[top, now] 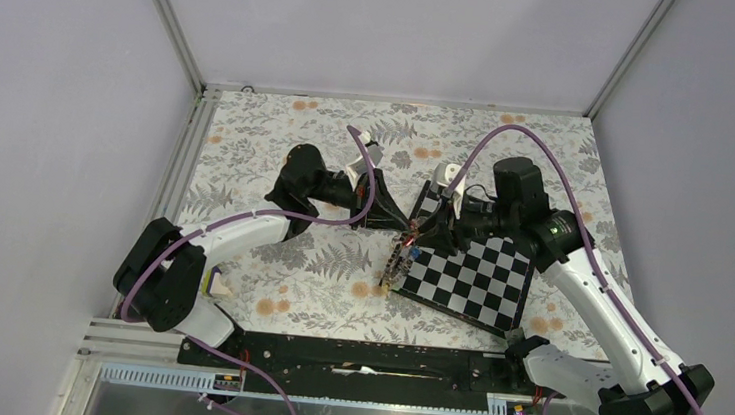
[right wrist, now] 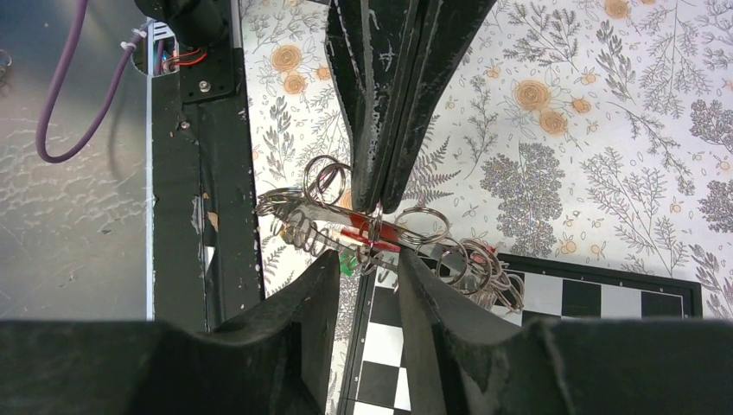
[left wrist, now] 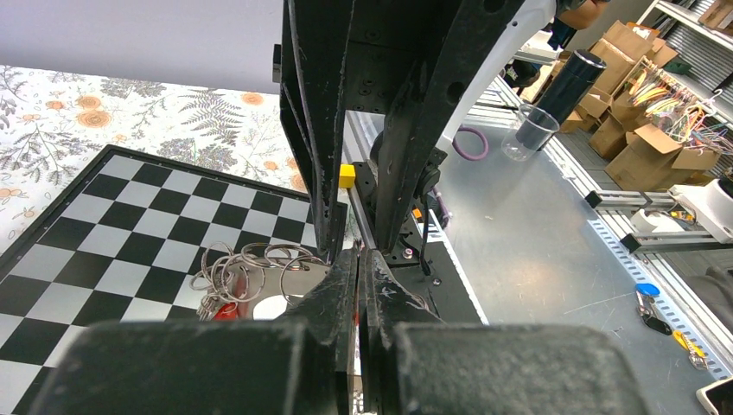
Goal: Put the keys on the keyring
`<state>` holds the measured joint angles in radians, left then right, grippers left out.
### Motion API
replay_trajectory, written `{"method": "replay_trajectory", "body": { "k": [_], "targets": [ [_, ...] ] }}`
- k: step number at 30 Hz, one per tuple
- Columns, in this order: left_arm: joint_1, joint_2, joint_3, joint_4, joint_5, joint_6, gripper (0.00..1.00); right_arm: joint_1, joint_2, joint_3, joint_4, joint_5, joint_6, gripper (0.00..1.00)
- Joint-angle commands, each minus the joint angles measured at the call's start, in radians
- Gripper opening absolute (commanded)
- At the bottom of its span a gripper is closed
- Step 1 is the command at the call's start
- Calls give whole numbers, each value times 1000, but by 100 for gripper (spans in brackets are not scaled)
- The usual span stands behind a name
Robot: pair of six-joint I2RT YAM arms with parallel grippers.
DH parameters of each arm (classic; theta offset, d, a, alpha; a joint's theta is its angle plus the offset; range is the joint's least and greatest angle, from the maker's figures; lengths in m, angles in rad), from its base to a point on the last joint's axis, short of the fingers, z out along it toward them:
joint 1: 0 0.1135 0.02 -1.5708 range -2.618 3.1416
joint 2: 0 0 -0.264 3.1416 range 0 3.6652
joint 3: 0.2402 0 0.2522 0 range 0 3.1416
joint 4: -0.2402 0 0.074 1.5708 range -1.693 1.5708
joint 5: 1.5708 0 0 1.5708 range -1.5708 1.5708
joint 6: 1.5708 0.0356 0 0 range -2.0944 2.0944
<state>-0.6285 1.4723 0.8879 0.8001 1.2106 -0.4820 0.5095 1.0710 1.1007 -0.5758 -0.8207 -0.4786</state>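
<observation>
Left gripper (right wrist: 376,201) closed, tip touching keys (right wrist: 370,237). Right gripper (right wrist: 367,266) slightly open, keys just ahead, lying crosswise to its gap.

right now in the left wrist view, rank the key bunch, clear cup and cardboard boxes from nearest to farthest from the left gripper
From the left gripper:
1. key bunch, right at the jaws, on their left over the chessboard.
2. clear cup, upper right on the metal bench.
3. cardboard boxes, far right, behind the cup.
</observation>
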Motion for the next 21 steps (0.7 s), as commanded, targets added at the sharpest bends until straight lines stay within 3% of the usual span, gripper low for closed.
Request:
{"method": "replay_trajectory", "body": {
  "k": [1,21],
  "targets": [
    [4,-20,7,89,11,-3,0,-5,-7,45,11,-47,2,38],
    [3,-20,2,101,-3,-12,0,-4,41,25,72,-52,61,29]
  ]
}}
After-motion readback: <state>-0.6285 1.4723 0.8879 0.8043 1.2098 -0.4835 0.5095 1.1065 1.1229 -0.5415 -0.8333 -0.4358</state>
